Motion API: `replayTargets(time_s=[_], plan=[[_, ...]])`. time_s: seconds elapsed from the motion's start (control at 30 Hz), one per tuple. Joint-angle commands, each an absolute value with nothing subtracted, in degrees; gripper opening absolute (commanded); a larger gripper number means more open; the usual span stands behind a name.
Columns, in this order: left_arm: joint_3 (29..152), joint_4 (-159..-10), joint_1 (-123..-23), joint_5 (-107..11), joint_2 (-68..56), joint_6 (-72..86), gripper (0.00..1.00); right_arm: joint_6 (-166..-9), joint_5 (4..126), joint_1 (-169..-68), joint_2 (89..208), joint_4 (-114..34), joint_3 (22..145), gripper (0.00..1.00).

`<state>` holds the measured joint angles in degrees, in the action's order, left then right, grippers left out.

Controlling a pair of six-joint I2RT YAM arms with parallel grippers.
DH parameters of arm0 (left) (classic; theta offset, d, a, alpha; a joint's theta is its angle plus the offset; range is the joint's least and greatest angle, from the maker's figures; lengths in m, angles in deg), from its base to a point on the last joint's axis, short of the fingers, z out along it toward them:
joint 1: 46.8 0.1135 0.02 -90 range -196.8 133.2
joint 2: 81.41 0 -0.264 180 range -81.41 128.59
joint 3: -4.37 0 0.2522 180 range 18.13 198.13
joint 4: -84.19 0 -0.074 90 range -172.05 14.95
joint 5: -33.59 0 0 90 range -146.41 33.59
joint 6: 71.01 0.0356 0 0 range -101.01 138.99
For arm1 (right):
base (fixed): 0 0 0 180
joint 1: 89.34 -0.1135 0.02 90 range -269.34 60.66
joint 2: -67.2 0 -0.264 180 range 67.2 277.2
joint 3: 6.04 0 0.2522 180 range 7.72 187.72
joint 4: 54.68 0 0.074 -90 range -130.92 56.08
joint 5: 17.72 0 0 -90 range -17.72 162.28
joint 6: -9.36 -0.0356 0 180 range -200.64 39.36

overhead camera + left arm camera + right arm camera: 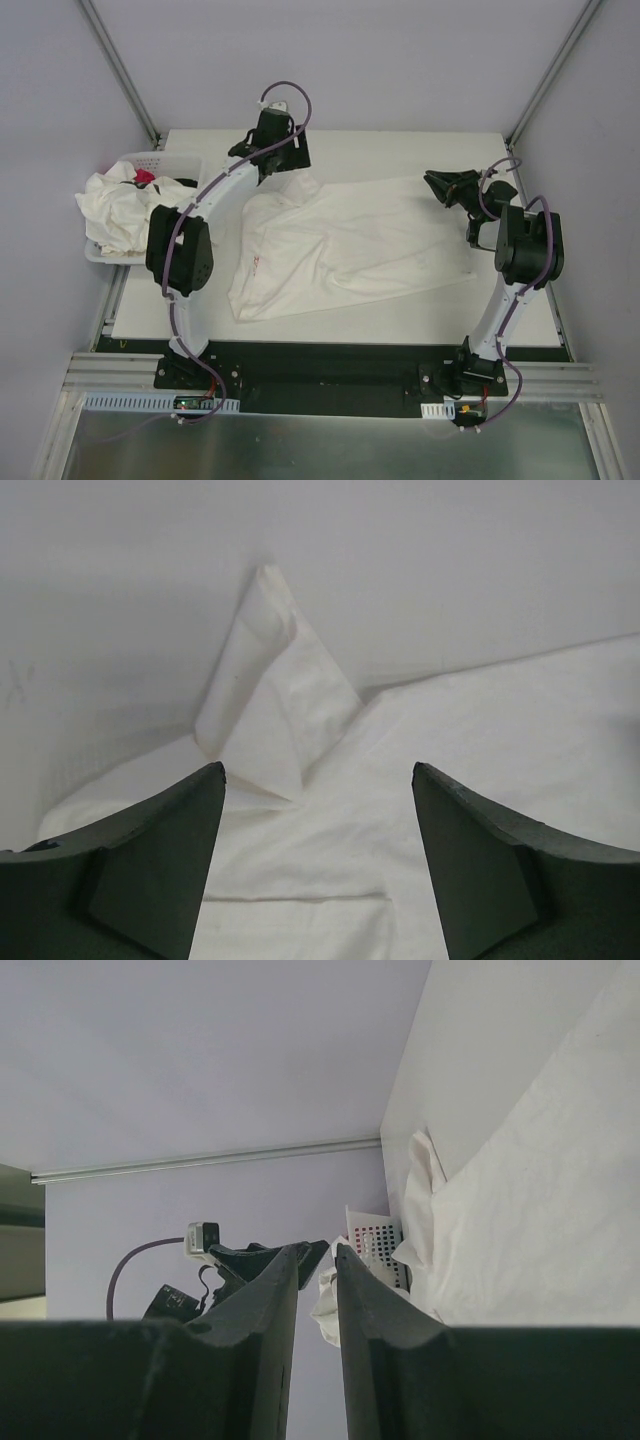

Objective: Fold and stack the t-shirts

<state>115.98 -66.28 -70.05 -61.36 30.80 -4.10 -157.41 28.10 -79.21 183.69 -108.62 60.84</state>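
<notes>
One off-white t-shirt (340, 245) lies spread and creased across the table, running from back right to front left. My left gripper (272, 165) hangs over its far left corner. In the left wrist view the left gripper (318, 770) is open, with the t-shirt (330, 860) below and nothing between the fingers (150, 850). A folded sleeve (265, 680) stands up just beyond them. My right gripper (433, 185) hovers at the shirt's far right edge. In the right wrist view the right gripper (318, 1248) has its jaws a narrow slit apart and empty, beside the t-shirt (540, 1240). More t-shirts (115, 210) are heaped at the left.
A white perforated basket (165, 162) stands at the table's left edge, with the heap of shirts spilling over its side and a small red item (145, 177) inside. The basket (375, 1235) also shows in the right wrist view. Grey walls close in the table at the back and sides.
</notes>
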Motion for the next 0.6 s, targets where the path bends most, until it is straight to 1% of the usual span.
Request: replayTargets(time_s=[0.0, 0.23, 0.57], plan=[[116.6, -64.9, -67.7, -65.1, 29.9, -2.8, 0.75, -157.9, 27.6, -79.6, 184.0, -113.1, 62.8, 0.24], [118.1, -65.0, -66.8, -64.1, 37.6, -4.3, 0.74, -158.1, 27.1, -79.3, 183.7, -113.2, 62.9, 0.24], [120.4, -66.5, -66.4, -61.2, 42.5, -4.7, 0.73, -158.0, 26.8, -77.8, 183.4, -113.7, 61.9, 0.24]])
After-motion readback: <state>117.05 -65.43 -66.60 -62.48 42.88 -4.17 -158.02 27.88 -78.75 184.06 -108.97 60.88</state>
